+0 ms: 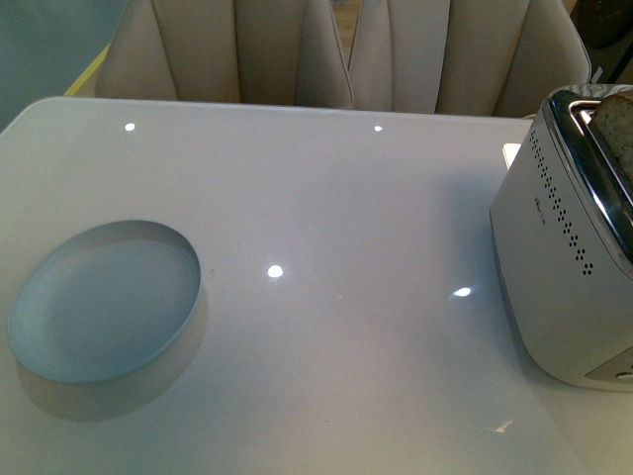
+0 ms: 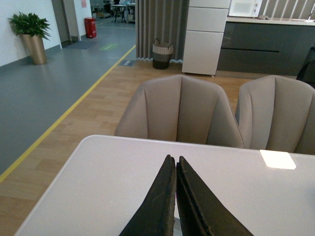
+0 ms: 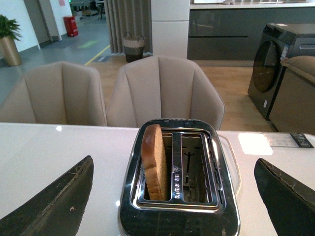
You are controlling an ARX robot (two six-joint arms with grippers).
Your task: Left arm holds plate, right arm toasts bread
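Now, nearest first:
Left gripper [image 2: 174, 196]: your left wrist view shows its jaws pressed together on nothing, low centre of the frame.
Right gripper [image 3: 172, 196]: its jaws are spread wide, one finger at lower left of the right wrist frame, the other at lower right.
Bread [image 3: 153, 162]: it stands upright in one slot of the toaster [image 3: 178, 216], just beyond and between those spread fingers, top crust proud of the slot.
Step in hand: judged as lifting the slice out; close on the crust above the slot and pull straight up.
Plate [image 1: 104, 302]: lower left of the front frame, bare, well apart from the toaster at right edge.
Beyond: two beige chairs [image 2: 179, 110] behind the table [image 1: 336, 198].
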